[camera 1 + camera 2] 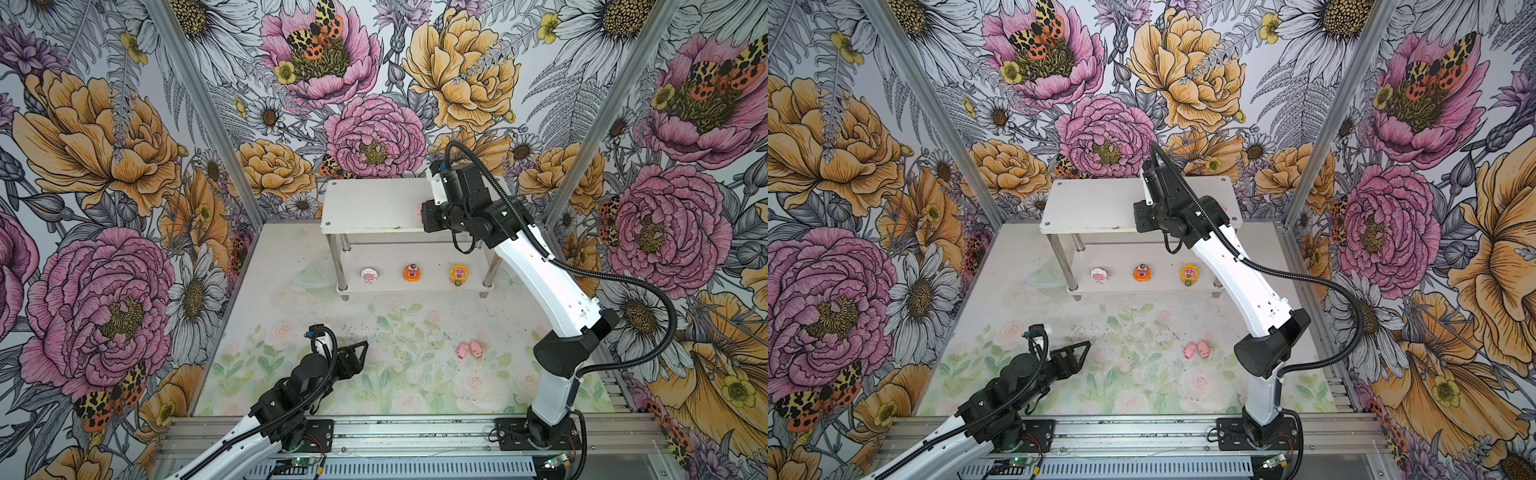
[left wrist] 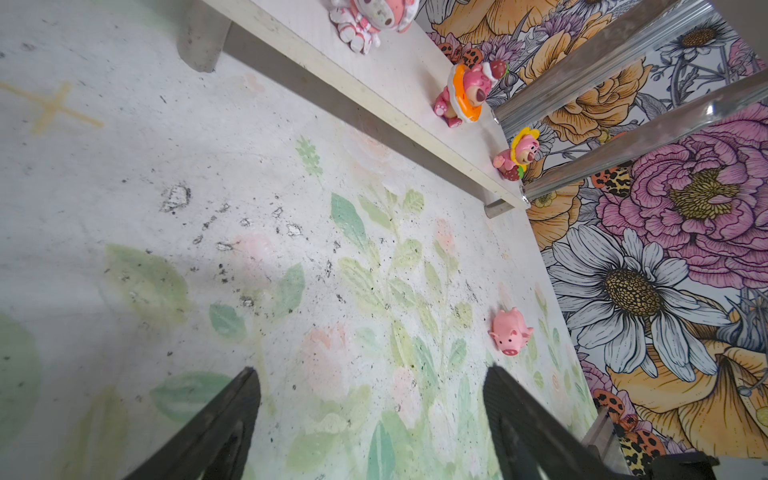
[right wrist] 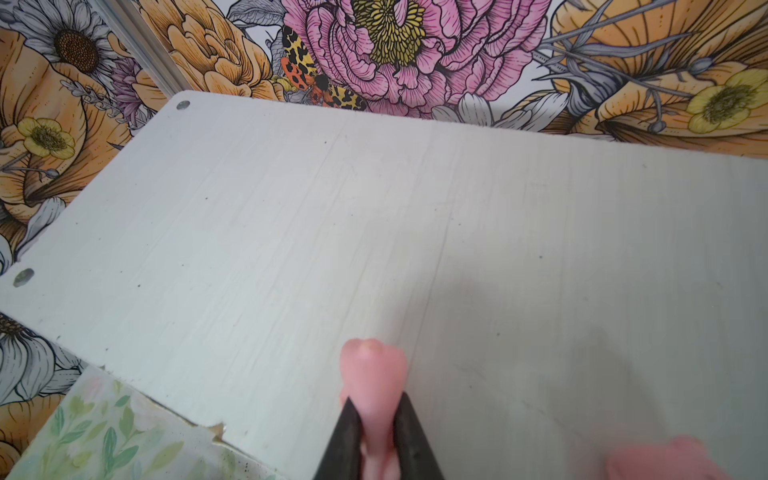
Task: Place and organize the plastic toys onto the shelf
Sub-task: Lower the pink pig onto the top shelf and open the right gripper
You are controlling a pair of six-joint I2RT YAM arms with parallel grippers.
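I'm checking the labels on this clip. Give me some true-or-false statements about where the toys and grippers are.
1. Three round-rimmed toys stand on the lower tier of the shelf. True.
2. The left gripper holds a pig. False: it is open and empty above the table.
3. The right gripper has a pink pig between its jaws over the shelf's top tier. True.
4. No toys lie on the table. False: two pink pigs lie there side by side.
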